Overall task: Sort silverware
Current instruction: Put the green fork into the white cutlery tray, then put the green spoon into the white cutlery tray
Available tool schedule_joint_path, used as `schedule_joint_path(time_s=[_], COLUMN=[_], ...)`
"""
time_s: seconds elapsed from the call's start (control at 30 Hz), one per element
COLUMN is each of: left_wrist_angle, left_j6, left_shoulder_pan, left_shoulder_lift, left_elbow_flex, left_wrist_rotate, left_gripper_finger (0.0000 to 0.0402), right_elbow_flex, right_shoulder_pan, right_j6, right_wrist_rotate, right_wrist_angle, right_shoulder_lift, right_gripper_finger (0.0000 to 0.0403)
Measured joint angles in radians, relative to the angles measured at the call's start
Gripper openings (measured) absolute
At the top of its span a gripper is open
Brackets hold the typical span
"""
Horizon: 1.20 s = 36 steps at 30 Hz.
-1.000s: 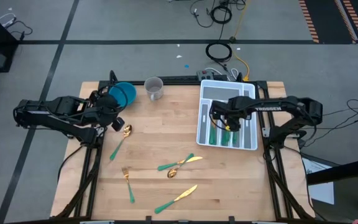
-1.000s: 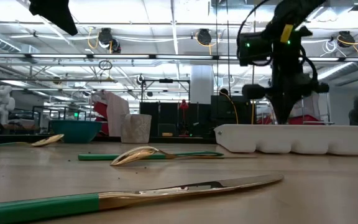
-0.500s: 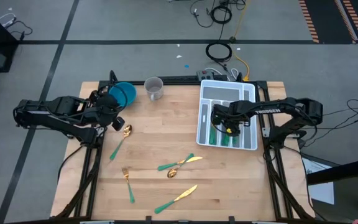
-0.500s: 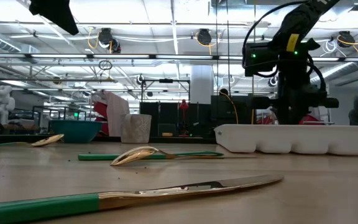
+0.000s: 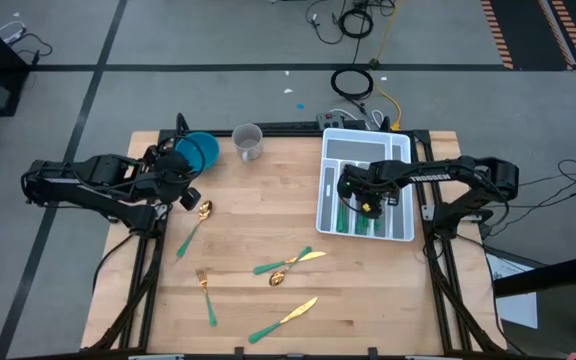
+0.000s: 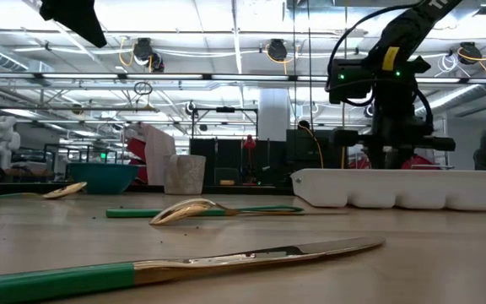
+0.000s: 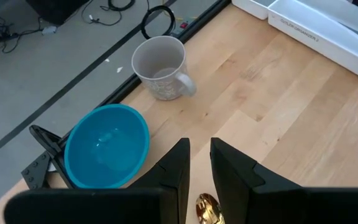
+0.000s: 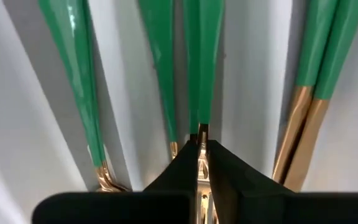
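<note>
Several gold-headed, teal-handled pieces lie loose on the wooden table: a spoon (image 5: 194,226) below my left gripper, a fork (image 5: 207,296), a knife (image 5: 284,318), and a crossed pair (image 5: 288,264). More pieces lie side by side in the white divided tray (image 5: 400,150). My right gripper (image 5: 367,203) reaches down into the tray and is shut on one piece (image 8: 202,62). My left gripper (image 7: 200,158) hovers high above the loose spoon's bowl (image 7: 207,208), next to the blue bowl (image 5: 199,152), with a narrow gap between its fingers. My right gripper pinches one piece by its gold neck (image 8: 202,132), just past the end of the green handle, between the two fingertips (image 8: 217,157). It comes from above, pointing down into the tray. The handle runs on among the other handles; the fingers hide the head.
A grey mug (image 5: 248,141) stands at the far edge beside the blue bowl. The tray (image 6: 403,187) takes up the table's far right part. Bare wood lies between the mug, the tray and the loose pieces. Cables and a coiled cord lie on the floor beyond the table.
My right gripper has moved down into the tray and a little toward the table's near edge, still holding the piece. The left arm and the loose pieces have kept still.
</note>
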Motion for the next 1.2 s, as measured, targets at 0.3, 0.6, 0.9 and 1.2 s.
schedule_joint_path(time_s=[0.3,0.6,0.9,1.2], left_wrist_angle=[0.000,0.013,0.262,0.595], left_j6=[0.001,0.000,0.012,0.024], left_shoulder_pan=[0.000,0.000,-0.001,0.000], left_shoulder_lift=[0.000,0.000,0.018,0.263], left_elbow_flex=[0.000,0.000,0.000,0.001], left_wrist_rotate=[0.032,0.182,0.252,0.452], left_gripper_finger=[0.0073,0.0073,0.0073,0.0073], right_elbow_flex=[0.000,0.045,0.304,0.720], right_shoulder_pan=[-0.006,-0.007,-0.007,0.020], right_j6=[0.097,0.283,0.496,1.210], right_wrist_rotate=[0.000,0.035,0.042,0.033], right_wrist_angle=[0.010,-0.017,-0.179,-0.607], right_shoulder_lift=[0.000,-0.027,-0.101,-0.127], right_gripper_finger=[0.0070,0.0116,0.0121,0.0121])
